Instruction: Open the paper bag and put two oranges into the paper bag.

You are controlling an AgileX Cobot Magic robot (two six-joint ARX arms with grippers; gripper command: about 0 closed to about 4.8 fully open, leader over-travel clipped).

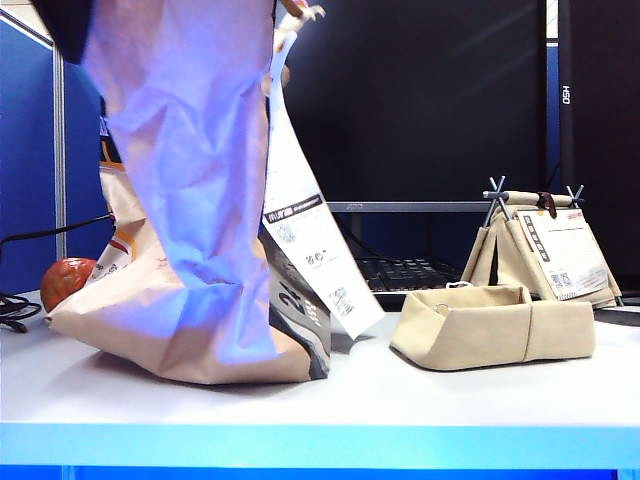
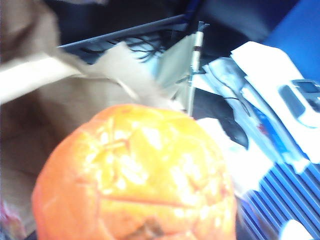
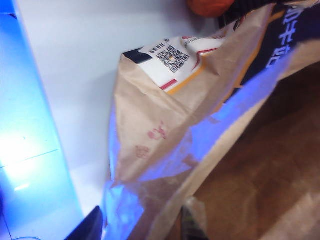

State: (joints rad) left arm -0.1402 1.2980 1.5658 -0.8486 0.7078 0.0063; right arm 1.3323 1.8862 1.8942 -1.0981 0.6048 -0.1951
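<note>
The paper bag (image 1: 190, 250) stands tall on the left of the table, its white receipt (image 1: 310, 240) hanging down its side. My right gripper (image 3: 140, 226) is shut on the bag's rim (image 3: 165, 210), one finger (image 3: 87, 227) outside and one (image 3: 192, 225) inside, with the brown interior showing. One orange (image 2: 135, 175) fills the left wrist view, hanging over the bag's open mouth (image 2: 75, 100). It sits in my left gripper, whose fingers it hides. A second orange (image 1: 65, 280) lies on the table behind the bag's left corner, also seen as the orange (image 3: 210, 6) beyond the bag.
A small low beige fabric tray (image 1: 490, 325) lies right of the middle of the white table (image 1: 400, 400). Behind it stands a small beige cloth tent on crossed sticks. A keyboard (image 1: 400, 275) and black cables (image 1: 15, 305) lie at the back.
</note>
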